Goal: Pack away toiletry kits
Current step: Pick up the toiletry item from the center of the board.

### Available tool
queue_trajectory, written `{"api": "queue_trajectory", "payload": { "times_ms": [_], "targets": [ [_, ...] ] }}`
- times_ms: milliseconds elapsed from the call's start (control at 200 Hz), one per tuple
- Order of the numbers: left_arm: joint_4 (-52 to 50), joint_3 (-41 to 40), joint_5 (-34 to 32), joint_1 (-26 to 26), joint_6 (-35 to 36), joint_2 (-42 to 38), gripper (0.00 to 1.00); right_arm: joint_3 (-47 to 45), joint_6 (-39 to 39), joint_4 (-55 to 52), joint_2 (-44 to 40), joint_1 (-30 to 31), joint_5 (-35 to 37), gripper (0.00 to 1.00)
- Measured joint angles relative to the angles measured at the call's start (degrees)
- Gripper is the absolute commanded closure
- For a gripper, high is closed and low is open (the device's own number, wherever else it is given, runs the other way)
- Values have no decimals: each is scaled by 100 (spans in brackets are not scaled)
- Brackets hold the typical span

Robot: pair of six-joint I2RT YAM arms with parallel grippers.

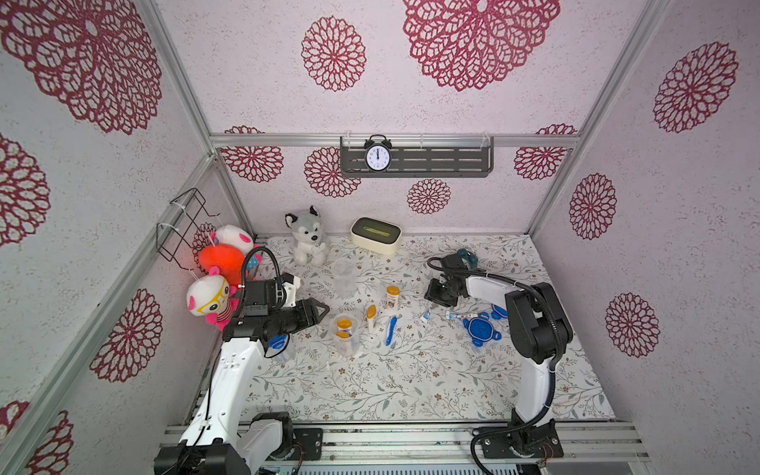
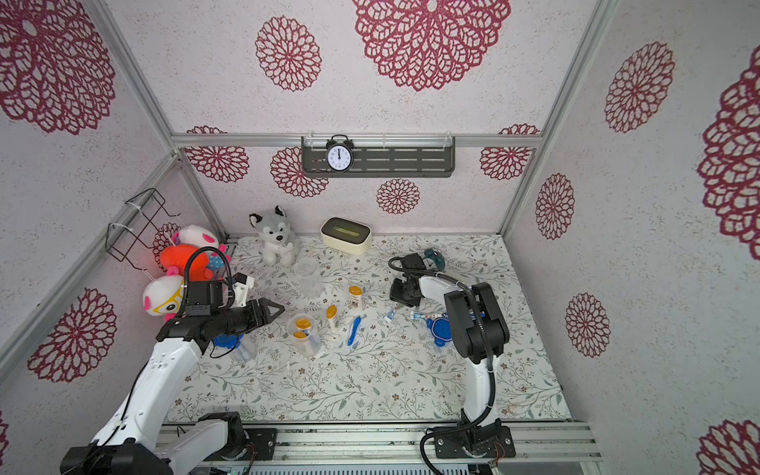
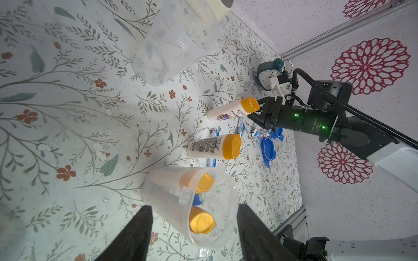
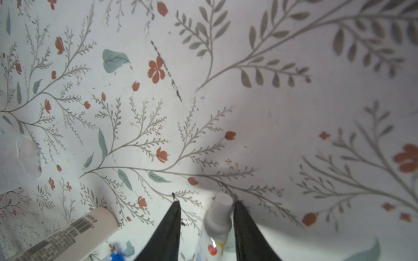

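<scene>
The right gripper (image 4: 206, 201) straddles the capped end of a small toothpaste tube (image 4: 218, 218). One black finger lies against the cap and the other stands clear of it, so the jaws are parted and nothing is clamped yet. The tube lies flat on the floral table cover (image 4: 271, 113), between the blue toothbrush (image 1: 390, 329) and the blue lids (image 1: 479, 329).

The step in hand looks like closing on that tube. It would go best with the gripper shifted sideways first, so both fingers meet the tube together. A one-sided push is likely to skid it across the cover. Pinching near the stiff shoulder under the cap should hold better than squeezing the soft body. A straight lift before any swing toward a cup keeps the tail from dragging.

Further out, the left gripper (image 3: 194, 206) hangs spread and empty just short of the filled cup (image 3: 234, 187). That cup holds two bottles and something blue, probably a toothbrush, though the cloudy wall blurs it.

The tube is glossy and limp behind a hard round cap. The cups are thin, tapered, frosted plastic and are probably easy to tip. A loose bottle (image 1: 371, 318) is smooth and round, so it may roll. The lids are flat discs with tabs.
</scene>
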Motion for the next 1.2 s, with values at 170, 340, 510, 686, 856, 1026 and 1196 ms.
{"api": "queue_trajectory", "payload": {
  "times_ms": [170,340,510,686,856,1026,1196],
  "targets": [
    [0,4,-2,4,2,0,36,236,-205,-302,83,33,212,66],
    [0,4,2,11,2,2,36,599,-409,-616,251,48,332,70],
    [0,4,13,26,2,2,36,774,-490,-791,398,63,348,73],
    [0,4,31,26,2,2,36,881,-555,-905,472,81,385,78],
    [2,4,74,26,2,0,36,1097,-636,-1086,603,87,466,83],
    [2,4,105,26,2,-9,36,1322,-713,-1255,730,98,518,88],
    [0,4,105,26,2,-9,36,1353,-767,-1305,739,131,614,91]
  ]
}}
